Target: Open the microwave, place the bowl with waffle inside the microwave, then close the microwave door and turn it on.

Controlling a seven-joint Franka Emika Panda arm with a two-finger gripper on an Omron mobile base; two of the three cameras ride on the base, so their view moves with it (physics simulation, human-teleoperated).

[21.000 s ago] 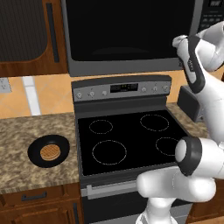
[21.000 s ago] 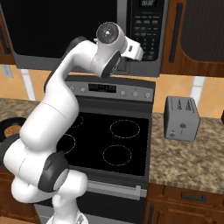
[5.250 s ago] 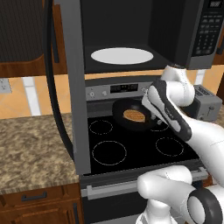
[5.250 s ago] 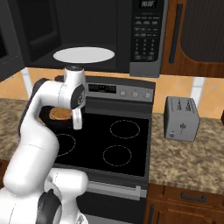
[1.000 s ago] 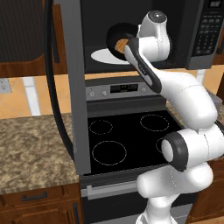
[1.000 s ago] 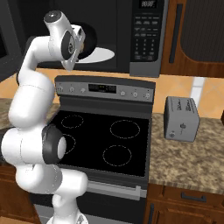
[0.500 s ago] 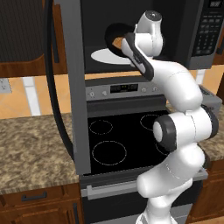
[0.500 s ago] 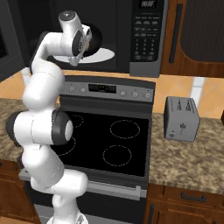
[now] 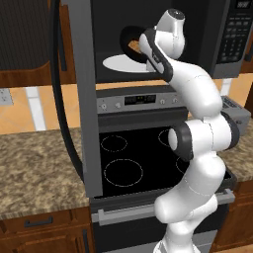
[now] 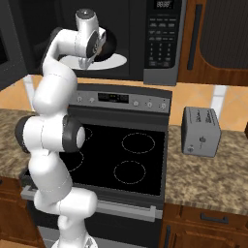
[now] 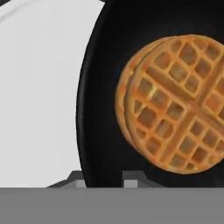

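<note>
Inside the dark-gray microwave (image 9: pixel 202 59), the shallow round black bowl (image 9: pixel 129 43) tilts steeply, its open face toward the room (so the golden-brown gridded waffle (image 11: pixel 175 105) shows), above the round white plate (image 9: pixel 121 63). The two-finger gripper (image 11: pixel 105 179) pinches its rim; being round, it has no long axis.

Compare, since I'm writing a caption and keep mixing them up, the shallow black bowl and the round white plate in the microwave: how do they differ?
The shallow black bowl is dark, while the round white plate is pale. The bowl is tilted; the plate lies level. The bowl holds a golden-brown waffle, whereas no food shows on the plate. Both are round.
</note>
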